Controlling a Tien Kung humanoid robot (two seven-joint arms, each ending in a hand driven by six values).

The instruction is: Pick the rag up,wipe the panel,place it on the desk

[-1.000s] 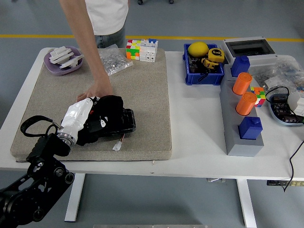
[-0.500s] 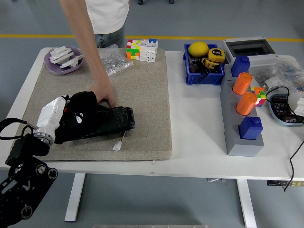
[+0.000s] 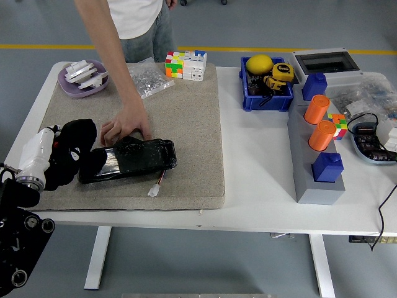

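The robot's left hand (image 3: 69, 155), its fingers curled on a dark rag (image 3: 87, 162), is touching the left end of the glossy black flat panel (image 3: 128, 160) lying on the beige felt mat (image 3: 180, 118); a person's hand (image 3: 124, 126) is pressing the panel's far edge.

Light: bright, even, from overhead.
Shadows: soft and short under the person's arm (image 3: 111, 68) and beside the grey box (image 3: 316, 167).
Glare: bright white on the black panel's left part.
Focus: sharp throughout.
Distortion: none I can tell.
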